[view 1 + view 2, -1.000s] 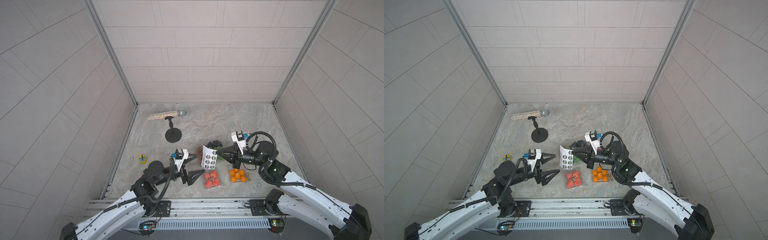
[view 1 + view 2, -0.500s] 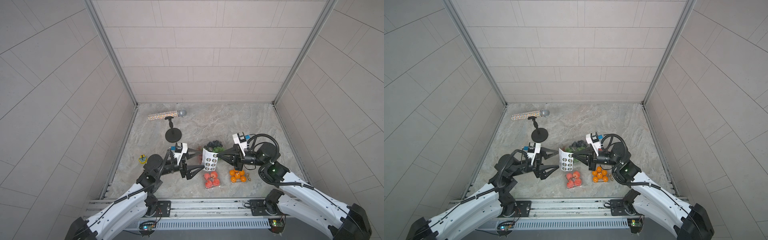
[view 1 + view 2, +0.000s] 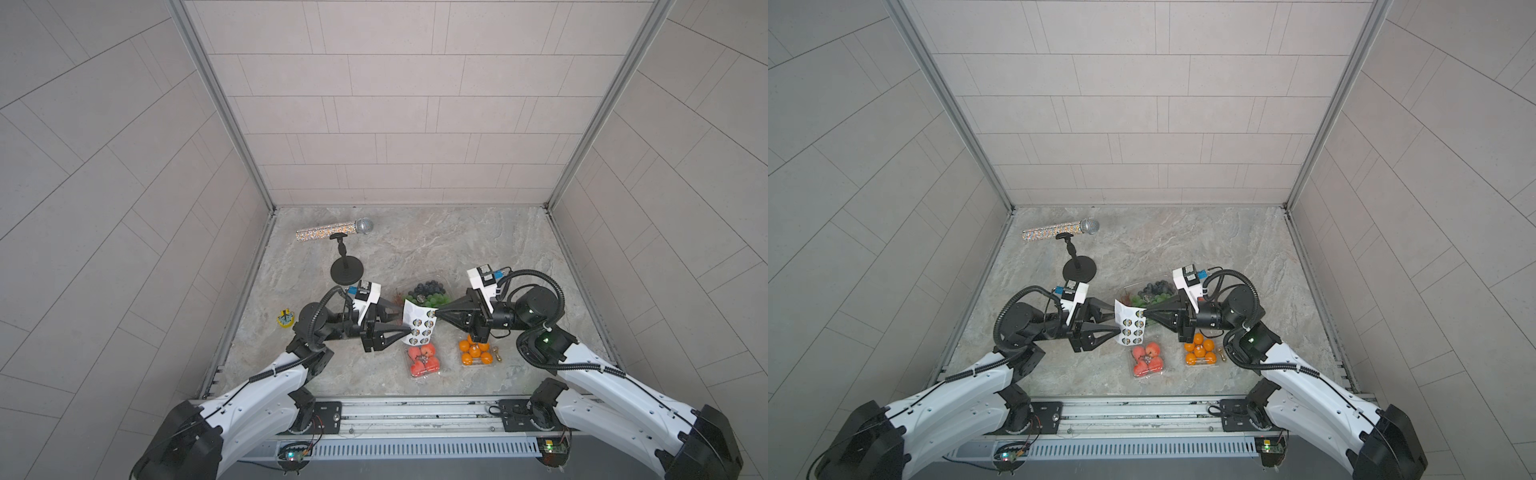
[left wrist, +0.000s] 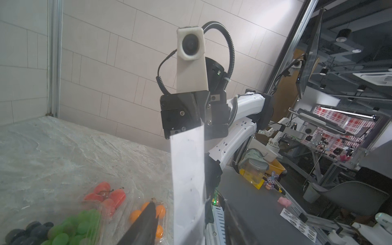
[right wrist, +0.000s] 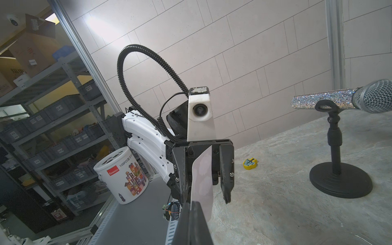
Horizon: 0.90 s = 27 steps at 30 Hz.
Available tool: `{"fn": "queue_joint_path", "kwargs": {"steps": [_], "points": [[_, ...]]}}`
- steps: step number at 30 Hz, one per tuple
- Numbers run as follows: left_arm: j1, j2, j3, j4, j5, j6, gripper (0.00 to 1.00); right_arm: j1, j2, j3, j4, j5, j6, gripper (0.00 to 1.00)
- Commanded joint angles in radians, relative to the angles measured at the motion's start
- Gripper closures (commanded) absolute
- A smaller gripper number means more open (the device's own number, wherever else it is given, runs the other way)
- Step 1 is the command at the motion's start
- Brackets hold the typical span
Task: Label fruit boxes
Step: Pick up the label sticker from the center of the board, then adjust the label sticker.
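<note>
I have the right gripper [image 3: 435, 321] clenched on one edge of the white sticker sheet [image 3: 419, 328], holding it in the air above the stone-patterned surface [image 3: 436, 245]. In both top views the sheet's face shows two columns of round stickers.

The left gripper [image 3: 405, 322] faces it from the opposite side. Its jaws stand parted, one on each side of the sheet's free edge. In the right wrist view I see a clear gap between the paper and one finger [image 5: 226, 176], so nothing is clamped there. Whether the other finger touches the paper I cannot tell.

The large clear box [image 3: 426, 293] of green grapes and blueberries sits about the middle of the surface, just behind the lifted sheet and partly hidden by it. The small box of red fruit [image 3: 423, 359] lies nearer the front edge, where the arms are mounted, below the sheet. The small box of oranges [image 3: 476, 353] lies near it on the side toward the right edge, partly under the right gripper's body. The two small boxes do not touch.

A glittery microphone [image 3: 334, 227] rests on a black stand [image 3: 347, 270] toward the back left corner. A small yellow toy [image 3: 285, 322] lies close to the left edge.
</note>
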<state>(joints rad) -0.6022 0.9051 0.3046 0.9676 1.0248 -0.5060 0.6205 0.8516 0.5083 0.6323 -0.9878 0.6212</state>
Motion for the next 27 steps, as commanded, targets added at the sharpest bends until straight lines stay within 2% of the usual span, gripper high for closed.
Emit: {"fn": "queue_joint_path", "kwargs": {"steps": [1,4,7,14,16,17,22,23,25,26,27], "points": [[0.003,-0.01,0.006,0.1,0.039,-0.003,0.56,-0.005,0.007,-0.007,0.045,-0.02,0.012,1.0],[0.004,-0.015,0.0,0.102,0.035,0.0,0.6,-0.007,0.013,-0.005,0.052,-0.021,0.015,1.0],[0.004,-0.017,-0.002,0.114,0.04,-0.011,0.71,-0.007,0.012,-0.01,0.061,-0.023,0.022,1.0],[0.003,-0.026,-0.007,0.131,0.052,-0.032,0.87,-0.009,0.032,-0.016,0.102,-0.032,0.045,1.0],[0.004,-0.021,-0.007,0.125,0.045,-0.028,0.98,-0.01,0.038,-0.02,0.121,-0.037,0.057,1.0],[0.004,-0.015,-0.004,0.12,0.044,-0.029,1.0,-0.01,0.04,-0.021,0.13,-0.037,0.065,1.0],[0.004,0.007,0.002,0.146,0.045,-0.051,1.0,-0.008,0.058,-0.019,0.148,-0.035,0.08,1.0],[0.004,0.005,0.001,0.145,0.037,-0.052,1.0,-0.008,0.062,-0.02,0.15,-0.035,0.078,0.94],[0.004,0.004,-0.001,0.144,0.015,-0.057,1.0,-0.009,0.067,-0.034,0.154,-0.03,0.071,0.71],[0.003,0.003,0.0,0.143,0.006,-0.059,1.0,-0.009,0.067,-0.046,0.157,-0.023,0.068,0.65],[0.002,0.004,0.002,0.144,0.002,-0.064,1.0,-0.008,0.067,-0.055,0.161,-0.019,0.065,0.63]]}}
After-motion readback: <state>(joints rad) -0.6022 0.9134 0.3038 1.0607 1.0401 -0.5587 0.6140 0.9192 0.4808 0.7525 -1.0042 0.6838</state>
